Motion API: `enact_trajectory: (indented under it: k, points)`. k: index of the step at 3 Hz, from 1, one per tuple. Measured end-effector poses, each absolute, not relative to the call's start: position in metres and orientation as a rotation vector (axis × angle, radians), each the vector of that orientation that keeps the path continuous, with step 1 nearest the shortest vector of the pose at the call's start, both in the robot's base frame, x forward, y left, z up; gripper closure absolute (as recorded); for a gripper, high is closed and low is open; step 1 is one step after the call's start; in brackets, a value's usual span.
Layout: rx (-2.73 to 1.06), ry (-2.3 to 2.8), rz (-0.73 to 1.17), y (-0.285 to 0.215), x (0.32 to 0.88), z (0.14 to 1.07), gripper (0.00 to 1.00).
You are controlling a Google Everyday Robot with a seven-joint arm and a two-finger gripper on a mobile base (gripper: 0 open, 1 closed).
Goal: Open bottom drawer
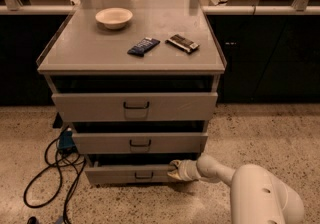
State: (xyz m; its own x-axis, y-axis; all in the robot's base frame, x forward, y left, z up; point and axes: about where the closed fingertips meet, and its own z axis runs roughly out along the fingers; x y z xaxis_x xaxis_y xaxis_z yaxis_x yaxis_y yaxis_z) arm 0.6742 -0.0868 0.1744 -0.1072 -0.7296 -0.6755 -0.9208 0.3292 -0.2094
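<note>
The bottom drawer (125, 173) is the lowest and shallowest of three grey drawer fronts in the cabinet, with a small dark wire handle (144, 175) at its centre. It stands slightly pulled out, with a dark gap above its front. My gripper (174, 170) is at the right end of this drawer's front, against its top edge, to the right of the handle. My white arm (260, 193) reaches in from the lower right.
The middle drawer (140, 143) and the tall top drawer (135, 106) sit above. On the cabinet top lie a white bowl (114, 17), a dark blue packet (143, 46) and a dark bar (182, 43). Black cables (55, 168) trail on the floor at left.
</note>
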Motion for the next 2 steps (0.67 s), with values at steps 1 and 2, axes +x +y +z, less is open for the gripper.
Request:
enact_trajectory:
  k: [1, 2]
  points:
    - [-1.454, 1.888, 0.344, -0.087, 0.674, 0.176, 1.00]
    - [-1.454, 1.888, 0.328, -0.091, 0.655, 0.169, 1.00]
